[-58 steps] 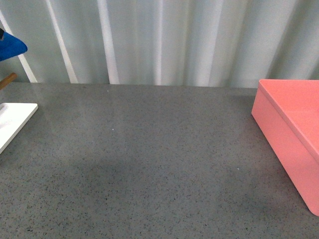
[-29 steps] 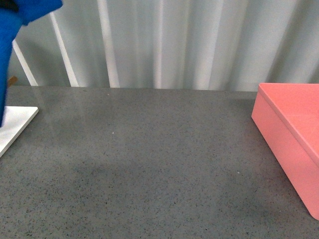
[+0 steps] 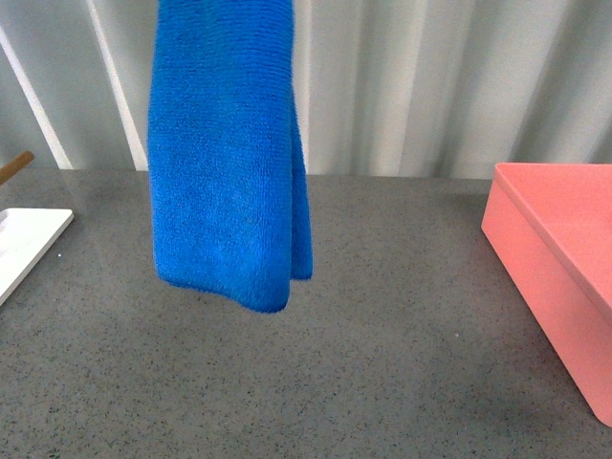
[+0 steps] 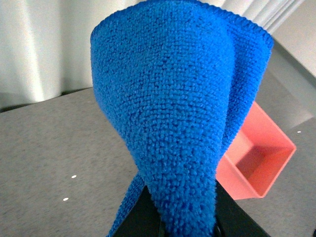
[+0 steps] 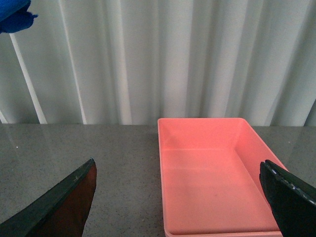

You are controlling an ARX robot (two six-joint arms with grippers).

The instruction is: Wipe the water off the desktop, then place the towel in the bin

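Bright, even light; soft sheen on desktop [image 3: 382, 382]; right fingers [image 5: 59, 207] blurred.

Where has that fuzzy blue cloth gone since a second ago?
Yes. The fuzzy royal-blue cloth moved rightward, from above the flat white tray toward the salmon-pink plastic bin.

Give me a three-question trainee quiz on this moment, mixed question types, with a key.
1. True or false: the towel lies flat on the desktop.
2. The bin holds: A) the towel, B) nothing, C) a cup.
3. Fill in: the towel is gripped by the ____ tool.
Key: 1 false, it hangs down, held from above; 2 B; 3 left, the left tool is shut on it.
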